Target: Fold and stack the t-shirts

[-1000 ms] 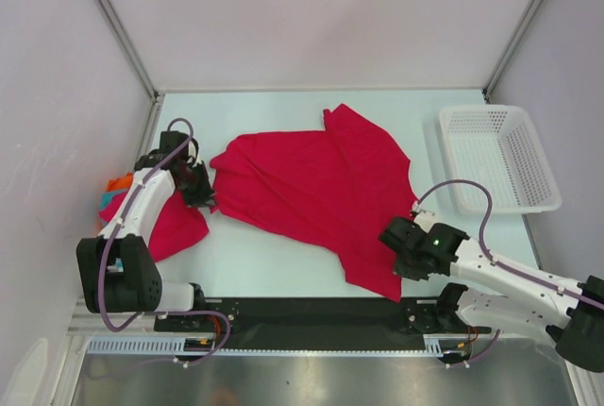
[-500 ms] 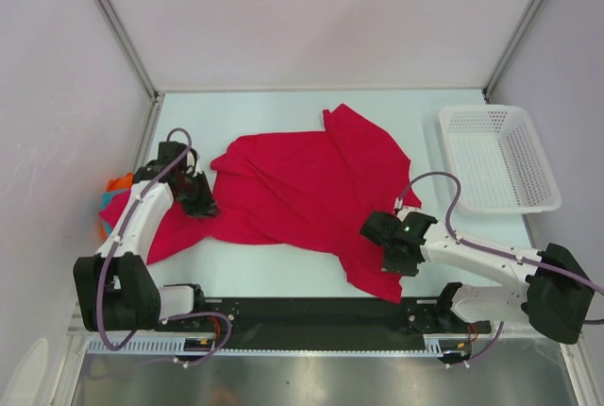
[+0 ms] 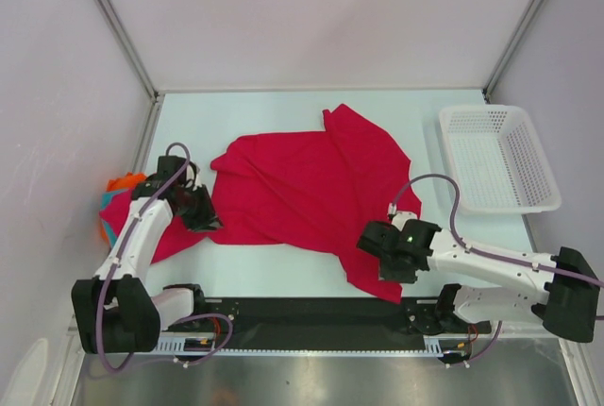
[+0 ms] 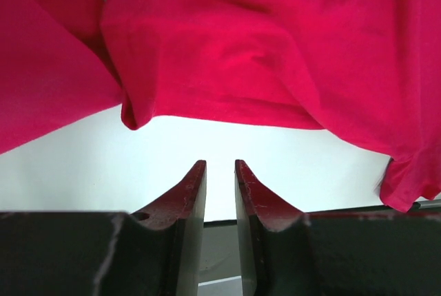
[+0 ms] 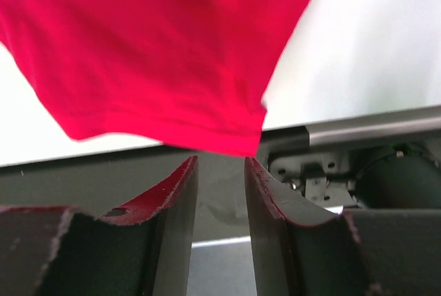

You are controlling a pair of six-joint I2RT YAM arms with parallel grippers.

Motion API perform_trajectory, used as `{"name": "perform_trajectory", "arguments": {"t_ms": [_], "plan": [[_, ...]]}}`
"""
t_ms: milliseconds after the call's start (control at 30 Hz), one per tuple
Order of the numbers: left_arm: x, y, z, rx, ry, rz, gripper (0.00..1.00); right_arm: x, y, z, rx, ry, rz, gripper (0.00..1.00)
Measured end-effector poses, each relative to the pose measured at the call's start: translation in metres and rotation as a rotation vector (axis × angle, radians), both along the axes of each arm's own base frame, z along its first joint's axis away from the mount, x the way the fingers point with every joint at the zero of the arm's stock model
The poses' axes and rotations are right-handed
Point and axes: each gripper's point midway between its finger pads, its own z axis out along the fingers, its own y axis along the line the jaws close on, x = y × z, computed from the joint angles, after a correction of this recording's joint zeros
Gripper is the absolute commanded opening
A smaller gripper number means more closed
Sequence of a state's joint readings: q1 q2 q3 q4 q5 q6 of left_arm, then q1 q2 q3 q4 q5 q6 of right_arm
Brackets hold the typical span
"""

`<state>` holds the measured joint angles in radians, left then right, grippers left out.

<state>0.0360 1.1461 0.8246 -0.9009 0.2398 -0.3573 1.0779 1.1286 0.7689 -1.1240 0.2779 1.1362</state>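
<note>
A large crimson t-shirt [image 3: 311, 184] lies spread and rumpled mid-table. A second red t-shirt [image 3: 179, 233] lies at the left, under my left arm, with small orange [image 3: 119, 182] and teal [image 3: 106, 202] garments beside it. My left gripper [image 3: 204, 211] rests at the large shirt's left edge, open narrowly with nothing between its fingers [image 4: 220, 166]; the cloth [image 4: 262, 48] lies just beyond the tips. My right gripper [image 3: 377, 245] is over the shirt's near right corner. It is open and empty [image 5: 220, 162], the hem [image 5: 172, 127] just past its tips.
A white mesh basket [image 3: 500, 156] stands at the right side of the table. The black base rail [image 3: 311, 312] runs along the near edge, close to the right gripper. Enclosure walls stand on all other sides.
Both grippers went from shut to open and let go of the large shirt. The left gripper drew toward the near edge; the right gripper shifted left over the shirt's corner.
</note>
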Motion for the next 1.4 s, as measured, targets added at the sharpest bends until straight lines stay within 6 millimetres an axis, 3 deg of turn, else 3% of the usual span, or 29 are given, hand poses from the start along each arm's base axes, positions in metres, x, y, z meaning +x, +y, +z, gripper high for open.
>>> {"name": "perform_trajectory", "arguments": {"t_ms": [267, 567, 800, 967, 1100, 1233, 1400], "plan": [[-0.012, 0.004, -0.016, 0.021, 0.057, 0.018, 0.31, -0.025, 0.001, 0.002, 0.022, 0.040, 0.013, 0.39], [-0.012, 0.013, -0.033, 0.080, 0.143, 0.027, 0.32, -0.029, 0.013, -0.021, -0.040, 0.105, 0.070, 0.42], [0.001, 0.013, -0.027, 0.074, 0.128, 0.025, 0.33, -0.035, 0.012, -0.052, -0.079, 0.158, 0.105, 0.43], [0.013, 0.012, -0.018, 0.071, 0.095, 0.024, 0.33, -0.037, 0.011, -0.054, -0.074, 0.166, 0.111, 0.44], [0.015, 0.012, -0.022, 0.071, 0.107, 0.024, 0.33, -0.037, 0.011, -0.054, -0.074, 0.166, 0.112, 0.44], [0.018, 0.013, -0.032, 0.075, 0.130, 0.024, 0.33, -0.037, 0.011, -0.054, -0.074, 0.165, 0.112, 0.42], [0.015, 0.015, -0.043, 0.097, 0.169, 0.018, 0.34, -0.036, 0.013, -0.054, -0.063, 0.163, 0.112, 0.30]]}}
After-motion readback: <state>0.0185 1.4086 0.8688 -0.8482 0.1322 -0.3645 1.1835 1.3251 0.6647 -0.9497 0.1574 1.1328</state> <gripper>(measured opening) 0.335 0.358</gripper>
